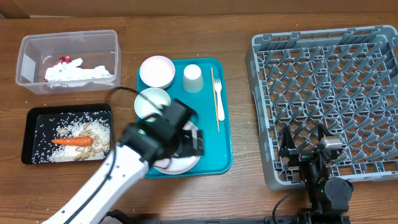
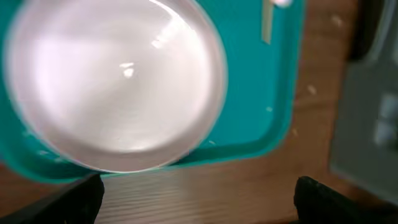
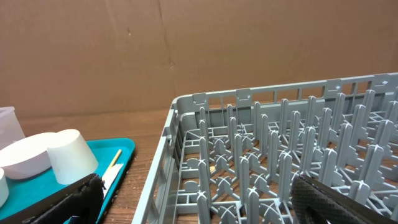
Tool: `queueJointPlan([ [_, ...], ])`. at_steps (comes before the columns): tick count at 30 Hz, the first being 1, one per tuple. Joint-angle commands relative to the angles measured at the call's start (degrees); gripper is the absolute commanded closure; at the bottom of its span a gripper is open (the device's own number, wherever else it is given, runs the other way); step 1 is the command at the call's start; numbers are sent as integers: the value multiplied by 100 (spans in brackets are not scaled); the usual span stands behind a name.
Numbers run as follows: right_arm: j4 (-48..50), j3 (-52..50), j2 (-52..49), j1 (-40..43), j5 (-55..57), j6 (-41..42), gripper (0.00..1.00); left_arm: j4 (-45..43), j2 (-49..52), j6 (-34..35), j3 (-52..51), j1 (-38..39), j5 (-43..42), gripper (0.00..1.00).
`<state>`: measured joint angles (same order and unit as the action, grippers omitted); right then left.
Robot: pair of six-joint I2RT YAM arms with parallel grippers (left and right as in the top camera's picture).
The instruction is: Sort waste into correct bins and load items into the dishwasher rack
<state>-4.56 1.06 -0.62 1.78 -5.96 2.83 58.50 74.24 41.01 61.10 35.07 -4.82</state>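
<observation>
Wooden table (image 1: 186,25) from above. At far left the clear tub (image 1: 67,38) holds crumpled napkins (image 1: 79,73) and a red wrapper (image 1: 62,60). Below it, the black tray (image 1: 30,134) carries the carrot (image 1: 72,141) among rice scraps (image 1: 87,127). The centre teal tray (image 1: 225,124) has two bowls (image 1: 157,71), a cup (image 1: 192,78), a slim utensil (image 1: 218,93) and the plate (image 1: 180,165). The left gripper (image 1: 194,142) hovers over that plate. On the right sits the dishwasher rack (image 1: 329,93), with the right gripper (image 1: 303,142) over its near edge.

Left wrist now: the plate fills the upper left of the view and the fingers (image 2: 68,202) are spread wide, gripping nothing.

Right wrist: a cardboard wall (image 3: 186,50) stands behind, rack pegs are dead ahead, and the fingers (image 3: 342,199) are splayed and empty.
</observation>
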Motion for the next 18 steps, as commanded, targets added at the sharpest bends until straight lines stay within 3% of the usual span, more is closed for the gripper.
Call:
queueJointPlan([
  [1,22,-59,39,11,35,13,0,575,11,74,-50,-1270,278,0],
  [8,22,-59,39,13,35,13,0,1421,11,-146,-50,-3834,39,0],
  [18,22,-59,39,11,35,13,0,1478,13,-179,-50,-5495,240,0],
])
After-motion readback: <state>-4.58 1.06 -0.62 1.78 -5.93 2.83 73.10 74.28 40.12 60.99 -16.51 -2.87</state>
